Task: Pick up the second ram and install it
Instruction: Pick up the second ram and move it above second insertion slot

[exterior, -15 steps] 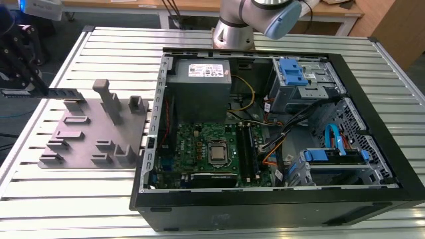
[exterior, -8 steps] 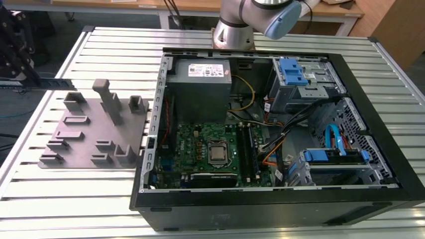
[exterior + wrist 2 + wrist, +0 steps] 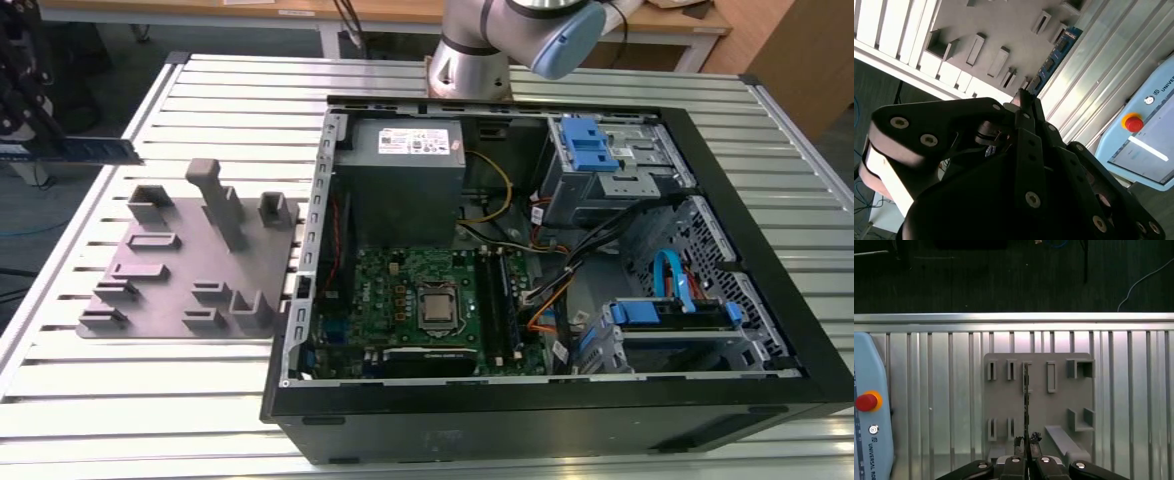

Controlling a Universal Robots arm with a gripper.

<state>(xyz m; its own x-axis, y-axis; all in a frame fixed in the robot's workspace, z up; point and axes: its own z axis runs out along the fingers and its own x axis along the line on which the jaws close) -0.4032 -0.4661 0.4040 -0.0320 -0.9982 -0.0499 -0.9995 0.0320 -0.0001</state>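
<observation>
Firmly pinched, the ram (image 3: 1026, 400) sticks straight out from the gripper (image 3: 1026, 441), held clear of the fixture (image 3: 1004, 405).

The jaws are closed tight on one end of the ram, which appears edge-on as a thin dark line in the first wrist view. Its free end points away from the gripper, toward the fixture's slots beyond the tips. In the exterior view the ram (image 3: 94, 150) hangs in the air off the fixture (image 3: 174, 270). The open PC case (image 3: 534, 405) lies well apart from the gripper, past the fixture. Bare table (image 3: 80, 380) slats lie around the fixture. The gripper body hides the ram's held end, and the second wrist view shows part of its blue-green face (image 3: 1054, 57).
</observation>
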